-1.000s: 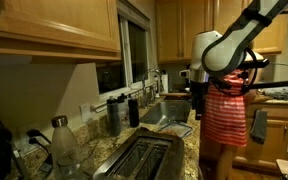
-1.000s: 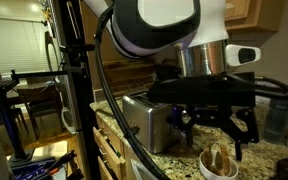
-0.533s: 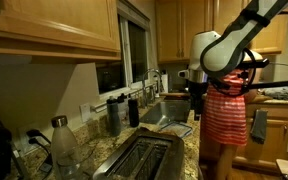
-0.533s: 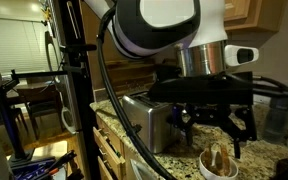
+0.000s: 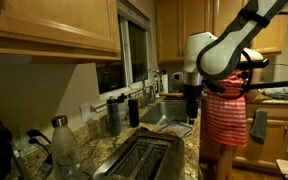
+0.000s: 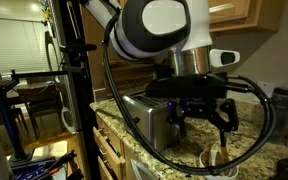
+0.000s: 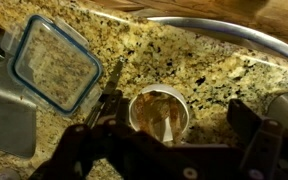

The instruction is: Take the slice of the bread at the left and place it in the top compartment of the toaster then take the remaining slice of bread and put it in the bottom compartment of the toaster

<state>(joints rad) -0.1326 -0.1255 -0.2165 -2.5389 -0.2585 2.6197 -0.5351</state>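
Observation:
The silver toaster [image 5: 144, 155] with two long slots stands on the granite counter; it also shows in an exterior view [image 6: 147, 118], and as a grey edge at the right of the wrist view [image 7: 4, 105]. Two bread slices [image 7: 162, 110] stand upright in a white cup [image 7: 137, 110]; the cup also shows in an exterior view [image 6: 219, 158]. My gripper [image 7: 174, 108] hangs open and empty above the cup, one finger on each side. It shows in both exterior views [image 6: 199, 112] [image 5: 192, 100].
A clear container with a blue rim [image 7: 54, 65] lies on the counter between sink and cup. A metal handle [image 7: 234, 30] runs behind the cup. Bottles [image 5: 121, 112] and a jar [image 5: 64, 140] stand by the wall. The toaster's end [image 6: 280, 108] stands beyond the gripper.
The arm has shifted a little toward the toaster and come down slightly over the cup. The gripper stays open and empty. The bread has not moved.

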